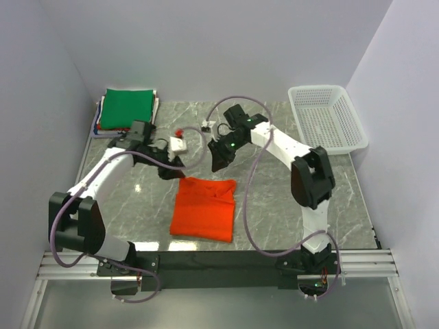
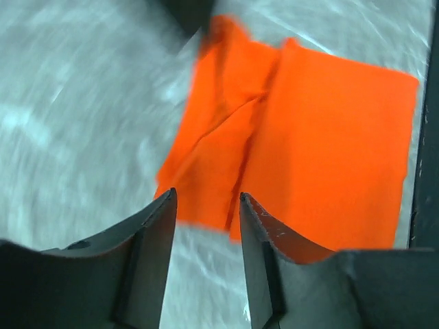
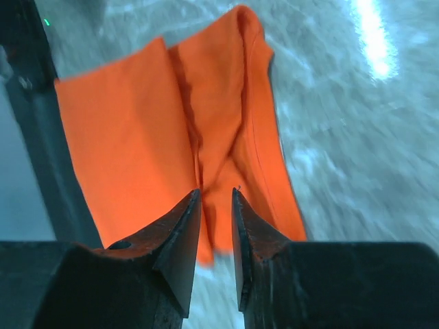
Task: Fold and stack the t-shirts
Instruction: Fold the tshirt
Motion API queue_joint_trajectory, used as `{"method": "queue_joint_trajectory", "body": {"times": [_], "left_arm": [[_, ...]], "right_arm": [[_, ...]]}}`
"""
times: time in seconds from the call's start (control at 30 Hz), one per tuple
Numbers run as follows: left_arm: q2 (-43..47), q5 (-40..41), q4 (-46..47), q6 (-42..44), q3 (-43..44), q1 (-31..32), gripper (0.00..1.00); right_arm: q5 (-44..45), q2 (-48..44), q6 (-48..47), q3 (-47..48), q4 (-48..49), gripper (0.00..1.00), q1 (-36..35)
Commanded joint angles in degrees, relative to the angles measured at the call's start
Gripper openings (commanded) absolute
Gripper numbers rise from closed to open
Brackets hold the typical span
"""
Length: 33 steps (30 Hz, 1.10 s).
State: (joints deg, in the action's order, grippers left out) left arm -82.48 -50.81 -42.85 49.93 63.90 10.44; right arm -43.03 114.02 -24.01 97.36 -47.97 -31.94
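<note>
Marble tabletop (image 2: 68, 103) looked blurred beneath the spread left gripper (image 2: 206, 195) and barely parted right gripper (image 3: 216, 192), both partly hiding the orange t-shirt (image 2: 329, 137).

The bright orange t-shirt (image 1: 204, 208) is soft matt cloth, creased at its folds — likewise the green folded t-shirt (image 1: 127, 108). The grey marbled tabletop (image 1: 274, 205) looks smooth and glossy, catching light. The white lattice basket (image 1: 328, 120) — hard plastic.

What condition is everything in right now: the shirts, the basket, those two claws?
Orange t-shirt: folded, lying flat.
Green t-shirt: folded, topping the pile in the far left corner.
Basket: upright, looks empty.
Left gripper: open, holding nothing.
Right gripper: slightly open, holding nothing.
</note>
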Motion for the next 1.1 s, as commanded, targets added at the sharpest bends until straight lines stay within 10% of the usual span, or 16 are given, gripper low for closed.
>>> {"method": "queue_joint_trajectory", "body": {"times": [0.0,0.67,1.07], "left_arm": [[-1.46,2.64,-1.64,10.09,0.7,6.51,0.47],[-14.99,11.08,4.26,11.15,-1.5,22.43,0.56],[-17.89,11.08,3.74,11.42,0.08,23.14,0.24]], "right_arm": [[-7.15,5.86,9.93,2.74,4.96,0.32,-0.49],[-9.09,17.82,16.89,-0.68,10.79,0.35,-0.49],[-10.5,19.75,17.07,-2.0,10.7,0.31,-0.57]]}}
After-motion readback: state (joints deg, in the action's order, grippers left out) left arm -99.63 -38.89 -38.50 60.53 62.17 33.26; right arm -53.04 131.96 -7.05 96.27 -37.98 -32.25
